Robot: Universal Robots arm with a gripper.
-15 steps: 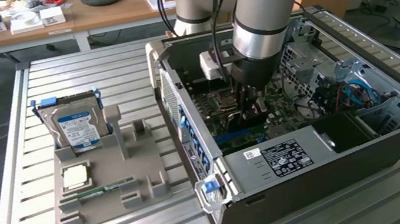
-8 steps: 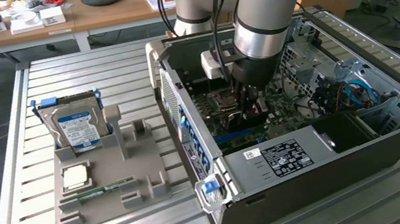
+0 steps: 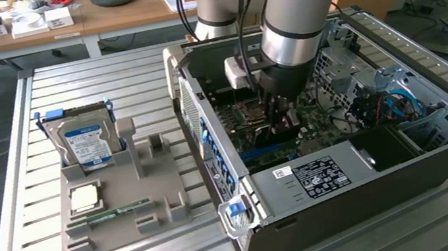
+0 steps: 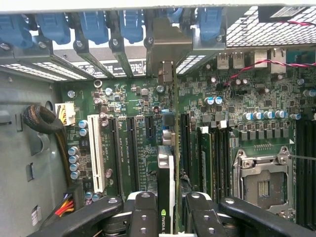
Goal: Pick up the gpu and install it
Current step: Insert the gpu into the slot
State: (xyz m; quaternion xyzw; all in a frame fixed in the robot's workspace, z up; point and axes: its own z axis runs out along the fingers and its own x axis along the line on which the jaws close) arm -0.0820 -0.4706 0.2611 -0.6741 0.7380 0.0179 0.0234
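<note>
The gpu appears edge-on in the wrist view as a thin black card with a green board edge and a logo near my fingers. My gripper is shut on it, one black finger on each side. The card stands upright over the motherboard's long expansion slots. Its metal bracket end reaches the case's rear slot row. Whether it sits fully in a slot I cannot tell. In the exterior view my gripper is lowered deep inside the open computer case.
Blue latches line the rear slots, a white slot lies beside the card and the CPU socket on the other side. Outside the case, a grey holder carries a hard drive, a CPU and a memory stick.
</note>
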